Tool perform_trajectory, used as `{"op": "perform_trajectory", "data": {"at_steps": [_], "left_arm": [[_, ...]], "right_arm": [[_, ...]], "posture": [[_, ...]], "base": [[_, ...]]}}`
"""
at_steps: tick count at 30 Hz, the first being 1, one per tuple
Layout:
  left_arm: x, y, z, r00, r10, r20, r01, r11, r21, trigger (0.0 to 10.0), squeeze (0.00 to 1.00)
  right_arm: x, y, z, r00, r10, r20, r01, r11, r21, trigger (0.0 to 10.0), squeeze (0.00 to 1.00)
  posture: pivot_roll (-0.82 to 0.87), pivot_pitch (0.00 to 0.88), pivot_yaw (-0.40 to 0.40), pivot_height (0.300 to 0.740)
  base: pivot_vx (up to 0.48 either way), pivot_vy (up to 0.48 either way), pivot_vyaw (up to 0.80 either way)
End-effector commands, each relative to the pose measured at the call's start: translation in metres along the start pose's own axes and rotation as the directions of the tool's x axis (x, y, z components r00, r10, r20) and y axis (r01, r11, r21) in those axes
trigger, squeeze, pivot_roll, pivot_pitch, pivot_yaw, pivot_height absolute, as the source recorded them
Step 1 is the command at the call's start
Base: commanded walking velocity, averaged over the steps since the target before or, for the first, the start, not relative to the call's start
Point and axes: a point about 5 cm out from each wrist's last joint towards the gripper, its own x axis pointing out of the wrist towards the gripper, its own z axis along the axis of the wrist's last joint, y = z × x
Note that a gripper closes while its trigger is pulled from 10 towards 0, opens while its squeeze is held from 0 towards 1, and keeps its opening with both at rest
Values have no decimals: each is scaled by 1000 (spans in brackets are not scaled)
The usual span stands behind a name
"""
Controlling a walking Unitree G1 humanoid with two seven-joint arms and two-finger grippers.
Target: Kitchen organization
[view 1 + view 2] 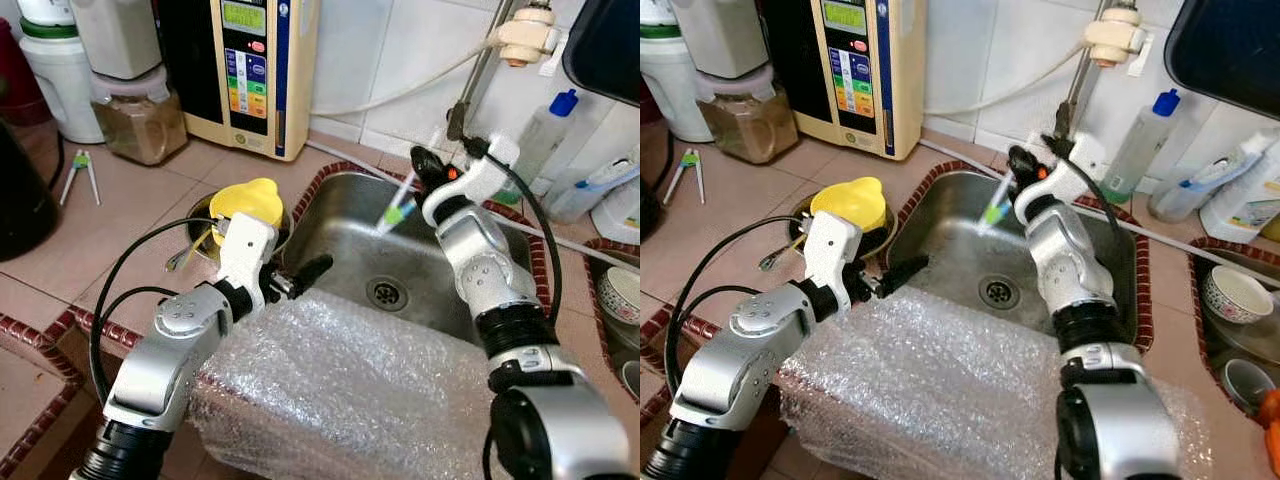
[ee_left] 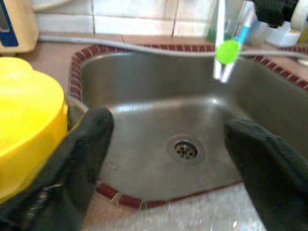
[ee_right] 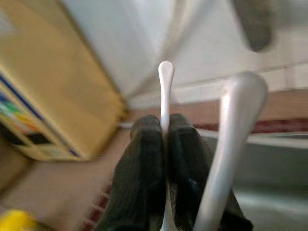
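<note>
Now | right gripper (image 3: 166, 144) pinches blurred tongs (image 1: 400, 205) | left gripper (image 2: 166, 144) agape

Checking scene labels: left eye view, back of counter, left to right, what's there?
White jug → brown-filled jar → water ionizer → blue-capped bottle → white bowl.

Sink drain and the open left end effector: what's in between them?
Just bare steel sink floor up to the drain, then its brick-red rim, seen between the left end effector fingers in the left wrist view.
</note>
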Motion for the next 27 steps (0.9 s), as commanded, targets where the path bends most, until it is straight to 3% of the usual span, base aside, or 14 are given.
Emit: {"op": "perform_trajectory", "data": {"at_steps": [1, 3, 4, 5, 6, 7, 13, 22, 25, 26, 27], "left_arm": [[1, -3, 0, 1000, -21, -19, 22, 1000, 13, 10000, 1000], [0, -4, -2, 999, -31, -31, 31, 999, 11, 10000, 1000], [0, -5, -3, 998, -41, -44, 42, 999, 17, 10000, 1000], [0, -5, -3, 998, -41, -44, 42, 999, 17, 10000, 1000], [-1, -6, -4, 997, -49, -52, 50, 999, 21, 10000, 1000], [-1, -7, -5, 997, -53, -56, 54, 998, 21, 10000, 1000], [0, -9, -6, 994, -85, -73, 88, 996, 34, 10000, 1000], [1, -6, -3, 997, -56, -58, 60, 997, 58, 10000, 1000], [3, -1, 5, 1000, 9, -1, -8, 996, 85, 10000, 1000], [3, 9, 13, 993, 101, 61, -106, 990, 90, 10000, 1000], [3, 9, 13, 993, 101, 61, -106, 990, 90, 10000, 1000]], "right_arm": [[0, -8, 2, 1000, -22, 2, 22, 998, -52, 0, 0], [-2, -15, -3, 999, -44, -16, 43, 996, -82, 0, 0], [-3, -18, -7, 998, -62, -29, 59, 993, -103, 1686, 0], [-3, -18, -7, 998, -62, -29, 59, 993, -103, 1686, 0], [-4, -20, -10, 997, -73, -37, 69, 991, -117, 3647, 216], [-5, -22, -12, 995, -95, -41, 88, 986, -143, 10000, 1000], [-4, -16, -21, 997, -50, -56, 39, 982, -183, 10000, 1000], [-4, -8, -27, 998, 4, -64, -17, 978, -206, 10000, 1000], [-4, -1, -30, 996, 47, -75, -62, 975, -212, 10000, 1000], [-5, 6, -29, 993, 98, -62, -109, 972, -210, 10000, 1000], [-5, 6, -29, 993, 98, -62, -109, 972, -210, 10000, 1000]], "posture": [[166, 77, -81, 740], [167, 76, -79, 740], [171, 75, -76, 740], [171, 75, -76, 740], [171, 75, -76, 740], [173, 75, -74, 740], [173, 68, -70, 740], [175, 61, -75, 740], [178, 61, -79, 740], [177, 63, -80, 740], [177, 63, -80, 740]], "base": [[0, 0, 0], [0, 0, 0], [0, 0, 0], [0, 0, 0], [0, 0, 0], [0, 0, 0], [0, 0, 0], [0, 0, 0], [0, 0, 0], [0, 0, 0], [0, 0, 0]]}}
